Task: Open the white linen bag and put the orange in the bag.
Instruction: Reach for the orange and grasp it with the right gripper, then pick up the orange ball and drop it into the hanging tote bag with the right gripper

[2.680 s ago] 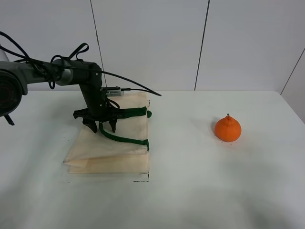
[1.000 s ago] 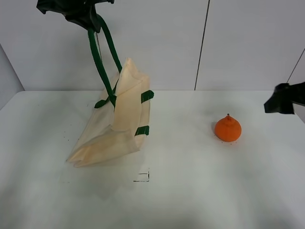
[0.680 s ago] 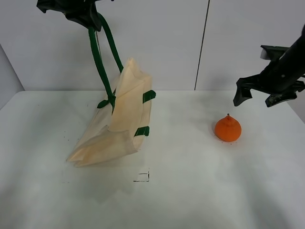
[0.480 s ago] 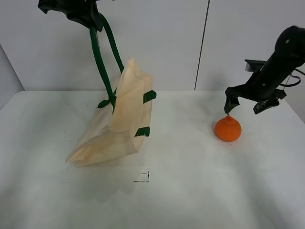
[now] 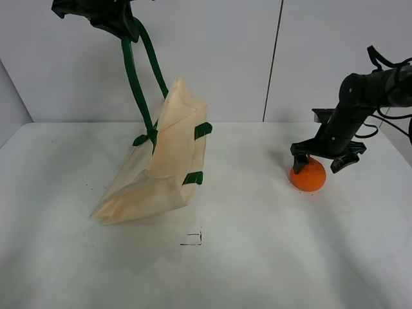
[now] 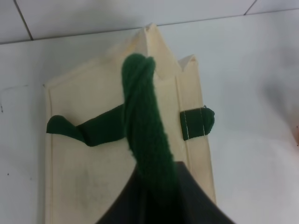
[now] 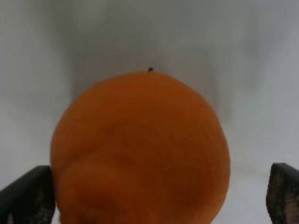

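The white linen bag point(image 5: 161, 161) hangs by one dark green handle point(image 5: 132, 77), its lower part resting on the table at the left. My left gripper point(image 5: 106, 16) is high up at the top left, shut on that handle point(image 6: 145, 126). The bag's cream face shows in the left wrist view point(image 6: 93, 158). The orange point(image 5: 308, 175) sits on the table at the right. My right gripper point(image 5: 320, 161) is open and straddles its top, one finger on each side. The orange fills the right wrist view point(image 7: 140, 149), with the fingertips point(image 7: 25, 196) at either side.
The white table point(image 5: 257, 257) spreads between the bag and the orange. A small black corner mark point(image 5: 192, 239) lies on the table in front of the bag. A white panelled wall point(image 5: 244, 58) stands behind.
My left gripper lifted the bag by its handle from lying flat and now holds still. My right gripper came in from the right and dropped down over the orange.
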You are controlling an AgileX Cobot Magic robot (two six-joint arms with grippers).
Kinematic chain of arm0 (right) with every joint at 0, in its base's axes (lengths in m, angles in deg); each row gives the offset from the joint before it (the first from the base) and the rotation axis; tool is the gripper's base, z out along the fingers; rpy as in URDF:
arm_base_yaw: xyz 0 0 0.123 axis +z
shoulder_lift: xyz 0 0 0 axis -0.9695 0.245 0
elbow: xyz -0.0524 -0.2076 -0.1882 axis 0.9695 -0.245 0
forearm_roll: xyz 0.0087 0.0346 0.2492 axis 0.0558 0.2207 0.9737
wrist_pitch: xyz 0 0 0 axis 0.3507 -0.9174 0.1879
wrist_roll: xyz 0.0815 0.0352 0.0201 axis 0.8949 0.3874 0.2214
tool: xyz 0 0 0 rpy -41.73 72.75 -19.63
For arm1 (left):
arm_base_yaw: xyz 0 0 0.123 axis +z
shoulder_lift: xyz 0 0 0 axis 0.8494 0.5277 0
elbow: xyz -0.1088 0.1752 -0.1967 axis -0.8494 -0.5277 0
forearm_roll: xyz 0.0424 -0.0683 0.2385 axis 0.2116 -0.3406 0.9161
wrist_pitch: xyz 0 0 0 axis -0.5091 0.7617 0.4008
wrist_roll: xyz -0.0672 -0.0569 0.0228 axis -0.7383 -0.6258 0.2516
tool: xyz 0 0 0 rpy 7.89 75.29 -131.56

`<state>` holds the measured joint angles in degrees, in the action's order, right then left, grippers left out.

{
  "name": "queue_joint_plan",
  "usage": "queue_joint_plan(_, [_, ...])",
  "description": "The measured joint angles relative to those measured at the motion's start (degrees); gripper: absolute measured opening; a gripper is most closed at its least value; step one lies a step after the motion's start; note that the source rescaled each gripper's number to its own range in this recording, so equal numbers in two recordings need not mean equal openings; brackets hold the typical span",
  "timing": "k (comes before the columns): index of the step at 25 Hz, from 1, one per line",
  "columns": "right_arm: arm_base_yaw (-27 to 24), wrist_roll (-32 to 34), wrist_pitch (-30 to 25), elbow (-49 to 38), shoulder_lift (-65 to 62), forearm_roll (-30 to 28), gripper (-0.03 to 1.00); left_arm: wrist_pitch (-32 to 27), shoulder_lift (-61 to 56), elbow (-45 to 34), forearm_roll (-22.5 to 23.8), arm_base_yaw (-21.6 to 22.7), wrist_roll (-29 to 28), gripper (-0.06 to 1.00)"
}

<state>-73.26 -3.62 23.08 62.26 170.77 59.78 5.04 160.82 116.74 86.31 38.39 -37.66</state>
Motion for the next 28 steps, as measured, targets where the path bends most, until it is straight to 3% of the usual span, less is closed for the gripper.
queue_joint_plan(3, [0.0,-0.79,1.31,0.0,0.7,0.22,0.98,0.0,0.0,0.0,0.0,0.0,0.0,0.0])
queue_joint_plan(5, [0.0,-1.08,2.23,0.0,0.7,0.99,0.89,0.0,0.0,0.0,0.0,0.0,0.0,0.0])
queue_joint_plan(7, [0.0,-1.13,2.82,0.0,0.7,1.73,0.7,0.0,0.0,0.0,0.0,0.0,0.0,0.0])
queue_joint_plan(10, [0.0,-1.25,2.82,0.05,0.7,2.53,0.18,0.0,0.0,0.0,0.0,0.0,0.0,0.0])
queue_joint_plan(12, [0.0,-1.3,2.82,0.31,0.46,3.5,0.02,0.0,0.0,0.0,0.0,0.0,0.0,0.0])
queue_joint_plan(20, [0.0,-5.24,0.92,0.27,-7.24,11.18,0.0,0.0,-0.88,0.0,0.0,0.0,0.0,0.0])
queue_joint_plan(25, [0.52,-8.77,-5.63,6.85,-12.91,25.0,0.0,0.0,-1.51,0.0,0.0,0.0,0.0,0.0])
queue_joint_plan(28, [3.92,-10.79,-7.17,12.39,-13.03,32.49,0.0,0.0,-1.51,0.0,0.0,0.0,0.0,0.0])
